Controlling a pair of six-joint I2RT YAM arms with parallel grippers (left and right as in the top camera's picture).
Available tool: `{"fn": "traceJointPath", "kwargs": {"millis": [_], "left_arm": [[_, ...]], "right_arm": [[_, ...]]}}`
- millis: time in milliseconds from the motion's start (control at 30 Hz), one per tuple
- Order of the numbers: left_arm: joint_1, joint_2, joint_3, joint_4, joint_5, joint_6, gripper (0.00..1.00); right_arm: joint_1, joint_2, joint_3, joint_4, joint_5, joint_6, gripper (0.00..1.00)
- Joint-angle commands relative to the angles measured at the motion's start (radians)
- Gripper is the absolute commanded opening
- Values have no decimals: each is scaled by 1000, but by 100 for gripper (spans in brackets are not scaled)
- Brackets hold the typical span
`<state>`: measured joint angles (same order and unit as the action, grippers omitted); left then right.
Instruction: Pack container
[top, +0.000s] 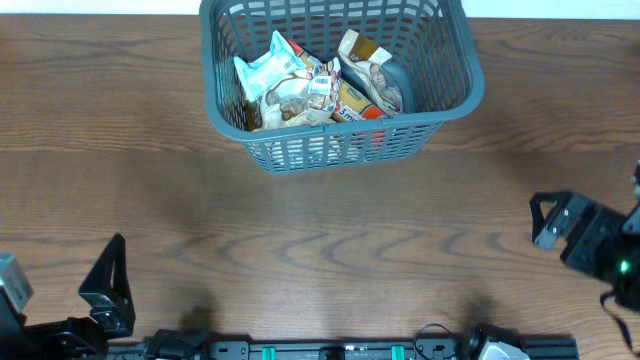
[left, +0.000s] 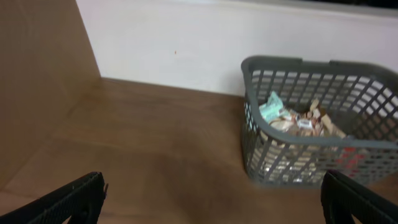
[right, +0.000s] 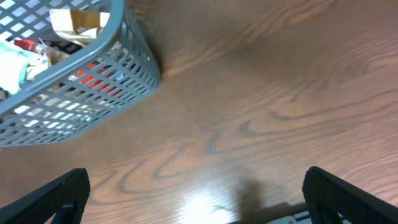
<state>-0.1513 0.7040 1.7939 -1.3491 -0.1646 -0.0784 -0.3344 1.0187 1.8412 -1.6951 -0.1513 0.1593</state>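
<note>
1. Overhead, the container (top: 330, 148) sits at the far middle of the table (top: 300, 250), its back rim up by the far table edge. Snack packets (top: 310, 90) lie heaped inside, below the rim.
2. The left gripper (left: 214, 199) sits at the near left corner, its fingers spread wide with nothing between them.
3. The right gripper (right: 199, 196) sits by the table's right edge, likewise released and empty, well apart from the container.
4. Open wood stretches from both grippers to the container's slotted front wall, and along either side of it.
5. Seen from the left wrist, a pale wall (left: 186, 43) stands close behind the container, and a brown panel (left: 37, 81) bounds the left.
</note>
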Motion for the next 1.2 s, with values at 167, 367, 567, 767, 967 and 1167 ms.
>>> {"fn": "traceJointPath", "kwargs": {"millis": [167,367,567,767,967,1167], "left_arm": [[4,-2,-3,-113,-5,-9,99],[4,-2,-3,-159,-5,-9,99],[4,-2,-3,-166,-5,-9,99],[4,-2,-3,-166,-5,-8,99],[4,-2,-3,-166,-5,-9,99],[4,-2,-3,-166,-5,-9,99]], "right_arm": [[42,-178,-58,-3,76,27,99],[41,-293,-161,-3,66,31,99],[40,-343,-175,-3,6,42,99],[40,-351,-175,-3,3,42,99],[40,-351,-175,-3,-71,47,99],[40,-351,-175,-3,-137,45,99]]}}
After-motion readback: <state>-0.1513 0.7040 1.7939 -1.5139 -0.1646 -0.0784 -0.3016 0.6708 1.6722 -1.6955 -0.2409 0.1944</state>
